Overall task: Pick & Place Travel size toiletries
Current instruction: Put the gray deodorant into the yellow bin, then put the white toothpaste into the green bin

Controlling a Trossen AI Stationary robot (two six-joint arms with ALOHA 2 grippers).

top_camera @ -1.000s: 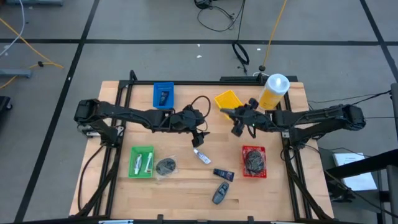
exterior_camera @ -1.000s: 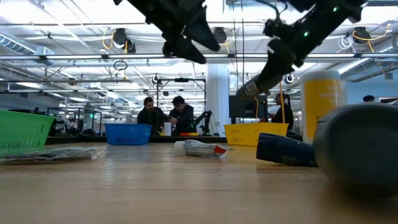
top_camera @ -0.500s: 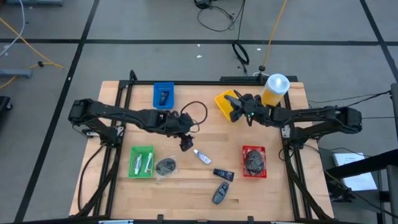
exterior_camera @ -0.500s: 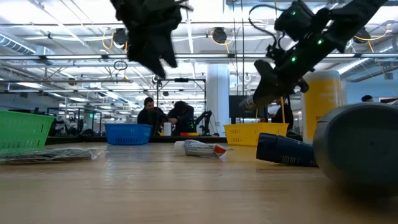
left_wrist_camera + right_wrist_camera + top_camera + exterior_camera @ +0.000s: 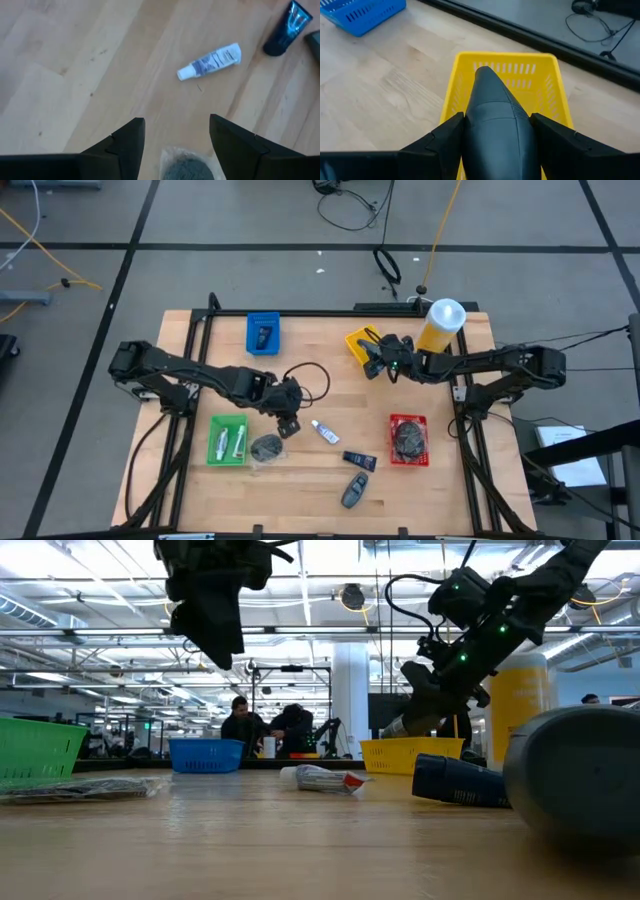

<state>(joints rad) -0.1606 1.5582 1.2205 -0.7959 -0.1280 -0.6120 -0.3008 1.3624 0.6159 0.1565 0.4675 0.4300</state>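
At the upper middle of the high view, the right hand hangs over the yellow slotted tray, its two dark fingers clamped on a smooth, dark-grey oblong piece whose rounded tip points into the tray. Lower and left of centre, the left hand hovers above the pale wooden desk with its fingers spread and nothing between them; a grey round wrapped pad in crinkled clear film lies just under it. Right of that pad lie a small white tube with a printed label and white cap, a dark-blue mini tube, and another dark-grey oblong piece near the lower edge. A green tray at lower left holds two small white tubes, a red tray at right holds a dark round bundle, and a blue tray at upper left holds one small dark item.
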